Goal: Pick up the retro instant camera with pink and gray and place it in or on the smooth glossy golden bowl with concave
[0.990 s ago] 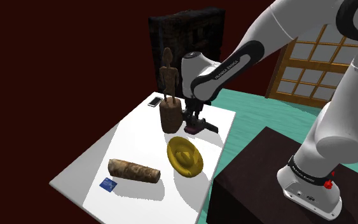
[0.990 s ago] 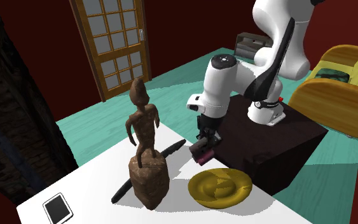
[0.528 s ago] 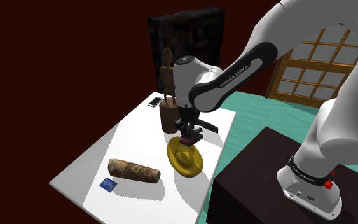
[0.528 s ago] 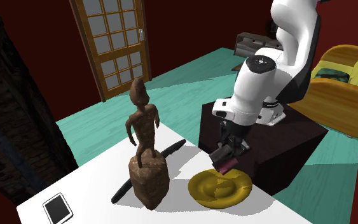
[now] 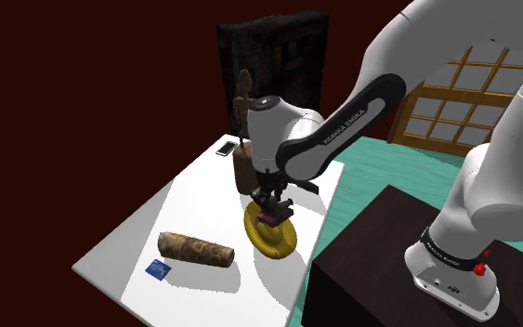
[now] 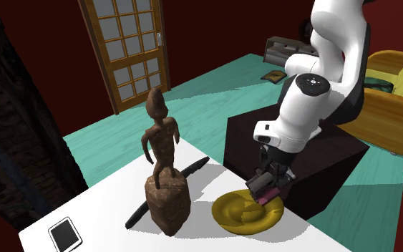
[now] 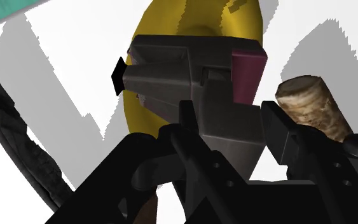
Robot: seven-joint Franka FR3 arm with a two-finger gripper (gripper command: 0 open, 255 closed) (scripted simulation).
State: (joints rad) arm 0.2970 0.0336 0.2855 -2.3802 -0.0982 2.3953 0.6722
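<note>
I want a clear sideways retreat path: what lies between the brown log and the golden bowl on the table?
Nothing lies there. In the shoulder view, only bare white tabletop separates the log from the bowl.

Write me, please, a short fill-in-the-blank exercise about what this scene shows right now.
1. The end effector is ____ on the grey and pink camera.
2. The camera is held over the ____ bowl.
3. In the shoulder view, the small card lying beside the brown roll is ____ in colour.

Missing words: shut; golden; blue.
</note>
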